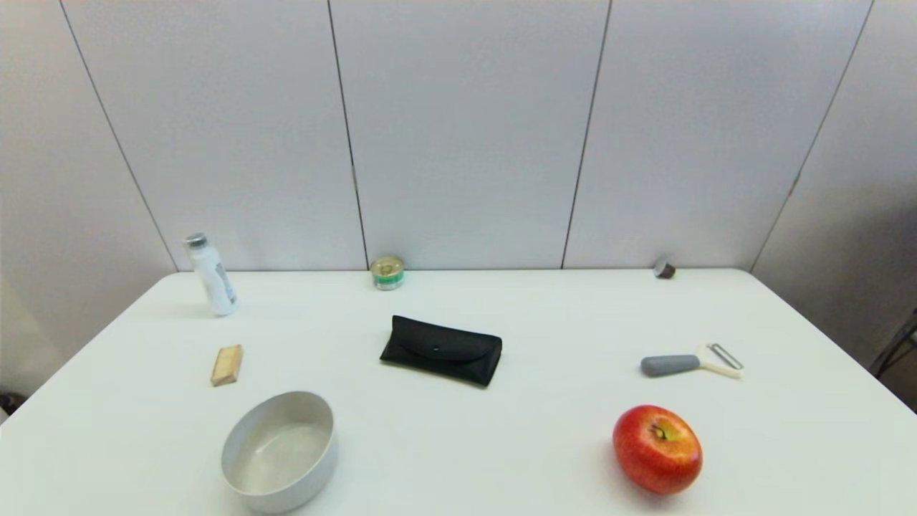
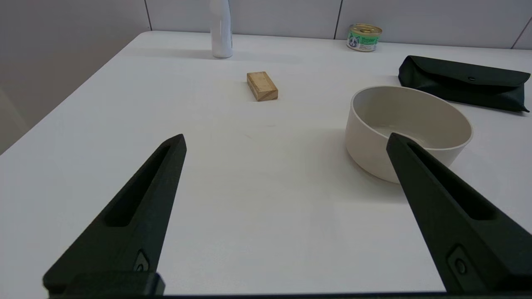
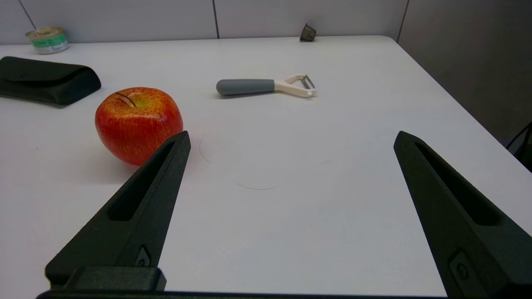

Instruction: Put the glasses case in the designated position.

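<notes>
The black glasses case [image 1: 442, 350] lies flat at the middle of the white table, flap shut with its small snap stud showing. It also shows in the left wrist view [image 2: 463, 82] beyond the bowl and in the right wrist view [image 3: 46, 80] beyond the apple. Both arms are out of the head view. My left gripper [image 2: 286, 139] hangs open over bare tabletop near the table's front left, well short of the case. My right gripper [image 3: 293, 137] hangs open over bare tabletop at the front right, with nothing between its fingers.
A grey-white bowl [image 1: 281, 450] stands front left, a wooden block [image 1: 227, 365] behind it, a white bottle [image 1: 211, 275] at the back left. A small tin [image 1: 387, 273] and a dark small object [image 1: 664, 269] sit by the wall. An apple [image 1: 657, 448] and a peeler [image 1: 689, 363] lie right.
</notes>
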You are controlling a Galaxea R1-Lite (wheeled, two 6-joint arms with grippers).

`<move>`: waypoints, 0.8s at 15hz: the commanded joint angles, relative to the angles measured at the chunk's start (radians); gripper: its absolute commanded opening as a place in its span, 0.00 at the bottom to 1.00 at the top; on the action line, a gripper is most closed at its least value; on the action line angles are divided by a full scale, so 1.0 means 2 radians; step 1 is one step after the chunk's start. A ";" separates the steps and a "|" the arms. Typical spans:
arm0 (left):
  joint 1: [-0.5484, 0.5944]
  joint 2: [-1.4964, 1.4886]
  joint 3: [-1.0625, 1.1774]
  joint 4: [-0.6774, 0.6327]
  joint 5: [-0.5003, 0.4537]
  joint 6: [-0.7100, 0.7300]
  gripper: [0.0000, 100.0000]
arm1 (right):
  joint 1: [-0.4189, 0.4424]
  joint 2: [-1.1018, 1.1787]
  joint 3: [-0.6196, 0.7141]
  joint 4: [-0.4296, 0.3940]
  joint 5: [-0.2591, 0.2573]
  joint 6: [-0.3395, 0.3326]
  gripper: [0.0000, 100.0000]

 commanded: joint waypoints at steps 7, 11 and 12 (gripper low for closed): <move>0.000 0.001 0.000 0.002 0.000 0.014 1.00 | 0.000 0.001 0.000 0.000 -0.001 0.000 1.00; 0.000 0.001 0.000 0.003 0.001 0.017 1.00 | 0.000 0.001 0.000 0.000 0.000 0.000 1.00; 0.000 0.001 0.000 0.003 0.001 0.018 1.00 | 0.000 0.001 0.000 0.000 0.000 0.000 1.00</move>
